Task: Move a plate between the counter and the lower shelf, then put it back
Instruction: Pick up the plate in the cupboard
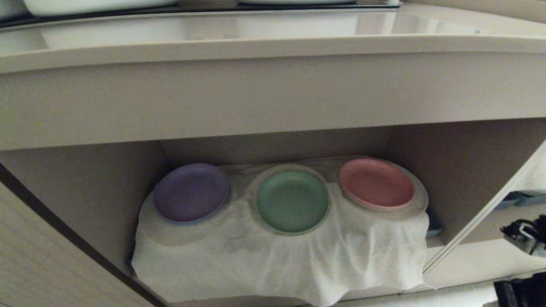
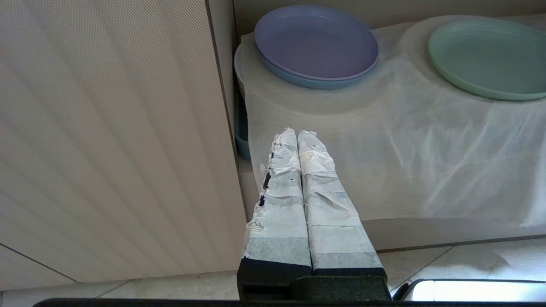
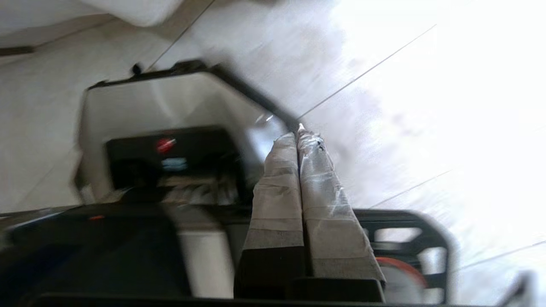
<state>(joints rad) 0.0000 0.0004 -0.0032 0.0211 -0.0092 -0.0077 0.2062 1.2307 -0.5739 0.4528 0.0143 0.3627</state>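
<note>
The mint-green plate (image 1: 292, 202) lies flat in the middle of the lower shelf (image 1: 448, 170), on a hump of the white cloth (image 1: 273, 260); the left wrist view also catches the plate (image 2: 486, 59). The counter (image 1: 256, 30) runs above the recess, and no plate shows on the part in view. My left gripper (image 2: 297, 133) is shut and empty, low in front of the cloth's left end. My right gripper (image 3: 299, 130) is shut on nothing and points down at my own base (image 3: 170, 162) and the tiled floor, away from the shelf.
A purple plate (image 1: 190, 192) sits left of the green one and a pink plate (image 1: 376, 183) right of it. A ribbed cabinet panel (image 2: 106, 128) bounds the recess on the left. White dishes (image 1: 98, 5) stand at the counter's back. A black arm part (image 1: 527, 238) shows at far right.
</note>
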